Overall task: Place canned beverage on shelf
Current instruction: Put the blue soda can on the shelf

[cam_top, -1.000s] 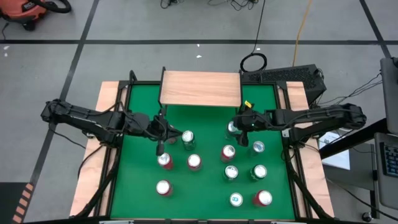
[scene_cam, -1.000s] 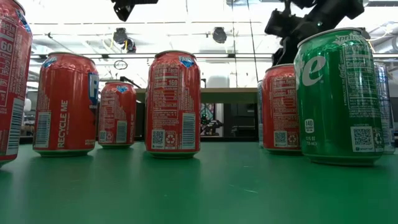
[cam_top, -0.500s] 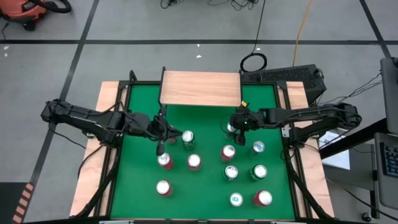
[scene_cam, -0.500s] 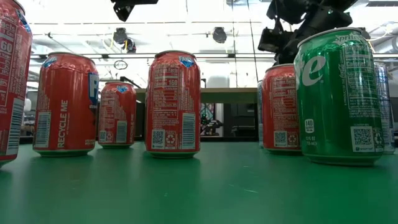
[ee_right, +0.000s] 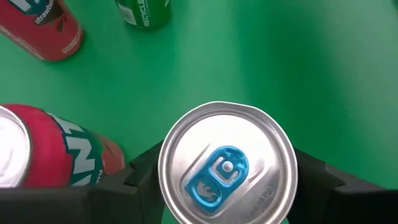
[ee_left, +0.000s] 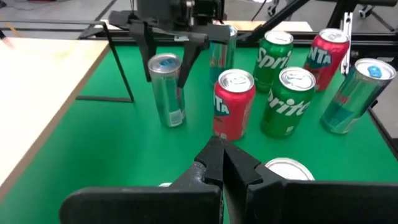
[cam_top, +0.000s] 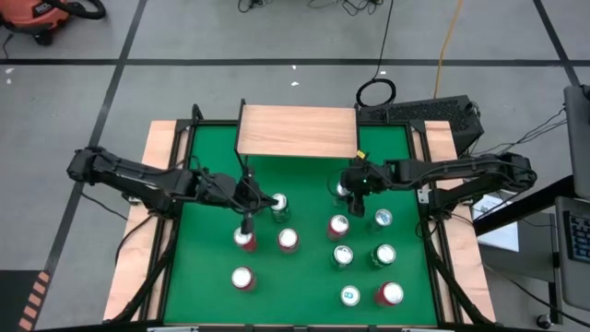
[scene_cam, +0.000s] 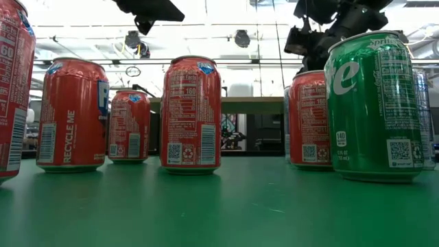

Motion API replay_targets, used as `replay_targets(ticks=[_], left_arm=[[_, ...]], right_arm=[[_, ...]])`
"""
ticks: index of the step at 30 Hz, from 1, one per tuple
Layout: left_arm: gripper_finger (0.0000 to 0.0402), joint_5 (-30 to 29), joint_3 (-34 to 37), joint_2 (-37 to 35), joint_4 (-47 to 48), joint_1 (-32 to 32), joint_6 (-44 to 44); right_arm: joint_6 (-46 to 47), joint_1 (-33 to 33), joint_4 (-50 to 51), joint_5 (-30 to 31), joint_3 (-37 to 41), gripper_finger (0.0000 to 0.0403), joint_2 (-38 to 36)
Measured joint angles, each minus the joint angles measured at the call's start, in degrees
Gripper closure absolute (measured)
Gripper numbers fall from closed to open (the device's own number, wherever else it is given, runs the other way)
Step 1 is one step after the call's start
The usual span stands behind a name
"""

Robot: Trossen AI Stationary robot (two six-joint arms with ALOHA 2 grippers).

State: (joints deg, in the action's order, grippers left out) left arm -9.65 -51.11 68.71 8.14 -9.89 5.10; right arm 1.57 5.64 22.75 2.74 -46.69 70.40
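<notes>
From above, I see my right gripper (cam_top: 345, 189) over a slim silver can (cam_top: 343, 190) on the green table (cam_top: 304, 277), just in front of the shelf (cam_top: 297, 130), whose wooden top is bare. My left gripper (cam_top: 247, 219) hangs over a red can (cam_top: 243, 238).

At table height, red cans and a green Sprite can (scene_cam: 374, 106) stand upright; my right gripper (scene_cam: 312, 41) is dark above them.

My left wrist camera shows the left gripper's fingers (ee_left: 214, 163) pressed together, holding nothing.

My right wrist camera looks straight down on the silver can's blue-tabbed lid (ee_right: 227, 171), one dark finger (ee_right: 144, 171) flanking each side; I cannot tell whether they touch it.
</notes>
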Motion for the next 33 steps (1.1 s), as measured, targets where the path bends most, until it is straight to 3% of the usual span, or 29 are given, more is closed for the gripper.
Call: replay_targets(ticks=[14,17,22,27,33], left_arm=[[0.039,-1.77,0.02,4.19,-14.18,0.0,-8.49],[0.035,-2.56,0.03,4.19,-15.51,0.0,-8.52],[0.025,-6.21,0.06,4.18,-17.82,0.02,-10.38],[0.0158,-10.48,0.07,5.55,-20.76,0.05,-11.17],[0.0102,-10.56,0.11,8.38,-23.71,0.25,-11.53]], right_arm=[[-7.63,-3.08,3.18,-0.02,-13.46,0.017,-1.73],[-11.42,-3.88,2.54,-0.04,-14.74,0.0169,-1.99],[-16.47,-4.69,-4.91,-0.14,-14.98,0.0171,-2.3],[-20.81,-4.78,-8.63,-4.75,-14.98,0.0168,-2.26],[-27.56,-5.0,-13.86,-10.94,-14.98,0.0169,-2.26]])
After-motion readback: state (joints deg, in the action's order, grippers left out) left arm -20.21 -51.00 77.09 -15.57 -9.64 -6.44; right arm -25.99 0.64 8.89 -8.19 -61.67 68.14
